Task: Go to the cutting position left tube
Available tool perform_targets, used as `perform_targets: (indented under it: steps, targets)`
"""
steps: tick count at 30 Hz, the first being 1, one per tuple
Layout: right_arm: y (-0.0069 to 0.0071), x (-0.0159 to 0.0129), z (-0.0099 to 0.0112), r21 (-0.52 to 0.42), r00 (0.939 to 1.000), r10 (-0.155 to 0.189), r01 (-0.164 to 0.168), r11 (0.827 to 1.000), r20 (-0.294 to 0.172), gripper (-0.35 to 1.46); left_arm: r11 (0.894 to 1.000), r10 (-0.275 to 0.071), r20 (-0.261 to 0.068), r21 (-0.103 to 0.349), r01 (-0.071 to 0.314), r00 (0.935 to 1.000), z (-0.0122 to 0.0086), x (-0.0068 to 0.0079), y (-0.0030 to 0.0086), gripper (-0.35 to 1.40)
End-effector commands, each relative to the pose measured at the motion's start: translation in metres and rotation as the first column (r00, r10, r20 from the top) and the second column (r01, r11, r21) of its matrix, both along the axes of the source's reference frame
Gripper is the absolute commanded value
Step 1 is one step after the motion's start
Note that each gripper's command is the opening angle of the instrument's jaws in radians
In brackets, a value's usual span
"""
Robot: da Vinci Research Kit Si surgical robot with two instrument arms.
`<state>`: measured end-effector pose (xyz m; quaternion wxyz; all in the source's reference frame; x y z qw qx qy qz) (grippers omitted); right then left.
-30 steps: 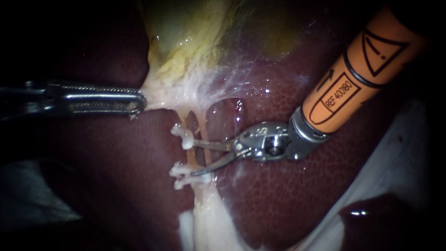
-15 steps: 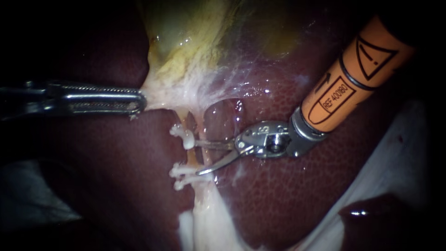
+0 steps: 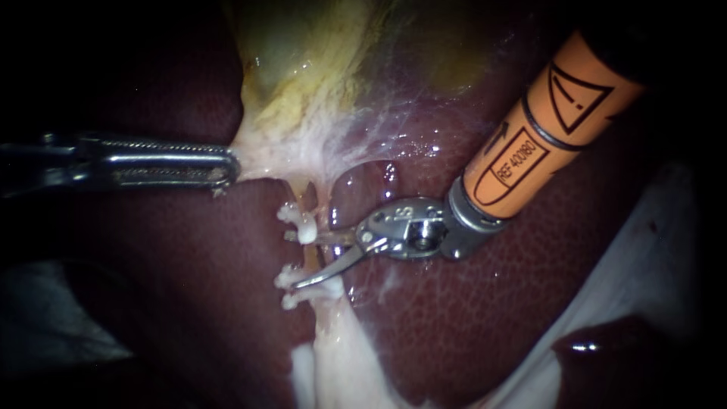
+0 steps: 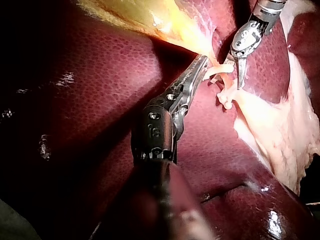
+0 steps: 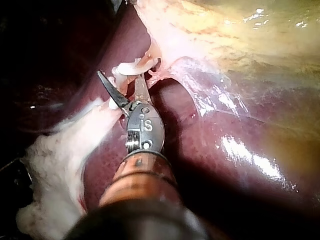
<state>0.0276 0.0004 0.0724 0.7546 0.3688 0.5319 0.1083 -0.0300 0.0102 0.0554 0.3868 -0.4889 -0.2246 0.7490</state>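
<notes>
Closing in on the target: against the liver [image 3: 469, 318] the right instrument [image 3: 292, 261] has slid further toward the clipped strands than half a second ago. Its orange shaft follows.

- Gallbladder [image 3: 303, 68]: no shift, pale neck tissue stretched taut toward the left side.
- Left instrument [image 3: 224, 168]: unchanged, jaws clamped on the gallbladder at that neck tissue and holding the tension. The left wrist view shows the same.
- Right instrument's blades: spread moderately wide, nothing gripped.
- Upper blade now lies just under the upper clip [image 3: 301, 226].
- Lower blade tip now reaches the lower clips [image 3: 289, 282]. It sat short of them before.
- Left tube [image 3: 309, 261]: runs down from the gallbladder neck. The bare stretch between the clips now sits inside the blade gap.
- Second tube [image 3: 330, 216]: just beside it, nearer the blade roots. Can't tell from these views whether it is also inside the gap.

My read:
- Positioning is nearly done, since the blades straddle the right section.
- What's left is a small check that the tips pass fully beyond the tube and that only one tube is in the gap.
- Main risks are nicking a clip or catching the neighbour.
</notes>
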Motion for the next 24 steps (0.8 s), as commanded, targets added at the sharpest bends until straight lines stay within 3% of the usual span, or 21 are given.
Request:
perform_targets:
  steps: [1,5,8,24]
  targets:
    - [0.0,0.0004,-0.0001,0.001,1.0,0.0,0.0,1.0,0.001,1.23,1.0,0.0,0.0,0.0,0.0,1.0,0.0,0.0,0.0,-0.35]
    - [-0.0002,0.0016,-0.0005,0.005,0.9996,0.024,-0.024,1.0,-0.016,1.25,1.0,0.0,0.0,0.0,0.0,1.0,0.0,-0.0001,0.0,-0.35]
    - [-0.0004,0.0026,-0.0009,0.021,0.9991,0.043,-0.043,0.999,-0.001,1.26,1.0,-0.001,-0.001,0.0,0.001,1.0,0.0001,-0.0002,0.0,-0.35]
    - [-0.001,0.0043,-0.0019,0.046,0.9964,0.084,-0.084,0.995,-0.006,1.3,1.0,-0.004,-0.003,-0.002,0.004,1.0,0.0001,-0.0004,0.0,-0.35]
